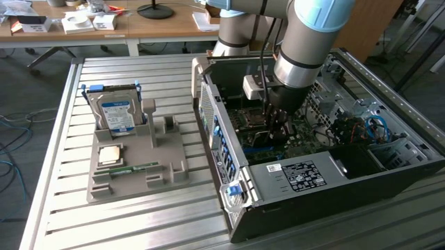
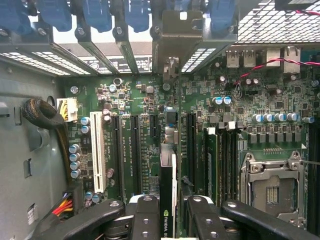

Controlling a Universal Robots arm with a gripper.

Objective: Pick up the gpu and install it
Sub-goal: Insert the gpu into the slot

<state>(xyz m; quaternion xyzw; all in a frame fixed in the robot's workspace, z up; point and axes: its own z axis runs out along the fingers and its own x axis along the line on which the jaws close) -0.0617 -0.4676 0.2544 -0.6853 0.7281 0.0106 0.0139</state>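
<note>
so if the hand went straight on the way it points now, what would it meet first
The hand is shut on the graphics card, so the card's leading edge would probably meet the motherboard first, though depth is unclear.

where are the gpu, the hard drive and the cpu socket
gpu [image 2: 166, 192]: wrist view, edge facing the camera
hard drive [image 1: 118, 115]: exterior view, blue label
cpu socket [image 2: 272, 189]: wrist view, open middle

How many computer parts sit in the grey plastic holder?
3: a silver hard drive with blue label upright at the far end, a square tan chip flat in the middle, a slim green memory stick nearest. None looks hidden.
</note>
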